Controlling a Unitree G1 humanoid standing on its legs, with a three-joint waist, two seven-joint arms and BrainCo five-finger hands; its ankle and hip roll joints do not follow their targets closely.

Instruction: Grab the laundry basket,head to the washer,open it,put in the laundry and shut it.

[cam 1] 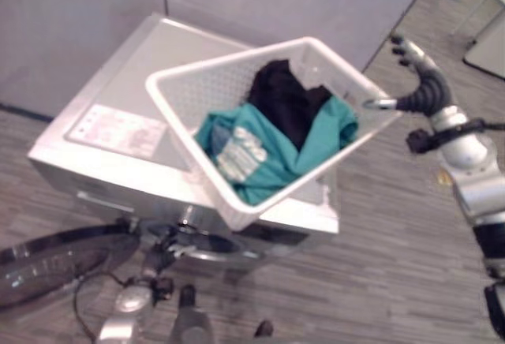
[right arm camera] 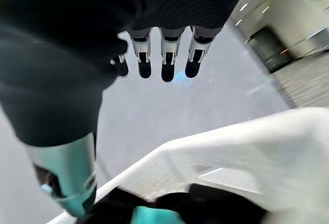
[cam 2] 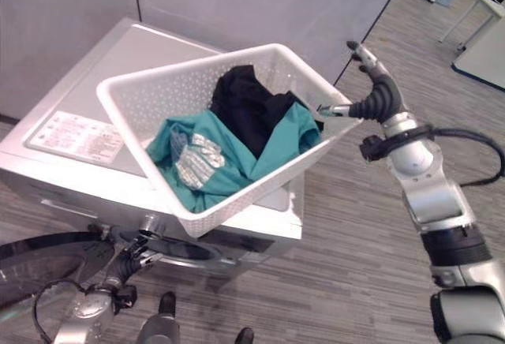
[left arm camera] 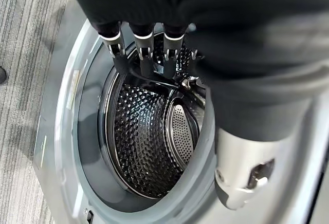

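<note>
Loading stage: washer (cam 2: 71, 91) door (cam 1: 47, 261) swung open, drum (left arm camera: 149, 147) bare. White laundry basket (cam 2: 142, 95) sits tilted on washer top, teal shirt (cam 2: 197, 158) and black garment (cam 2: 248, 111) inside. My right hand (cam 2: 375, 91) beside basket's far rim, fingers extended, gripping nothing. My left hand (left arm camera: 146, 49) at drum mouth, fingers straight, free. Next, I judge: reach into basket, pinch clothes, carry down to drum.

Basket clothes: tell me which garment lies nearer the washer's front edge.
The teal garment. It lies toward the basket's corner over the washer's front, while the black garment lies behind it.
</note>
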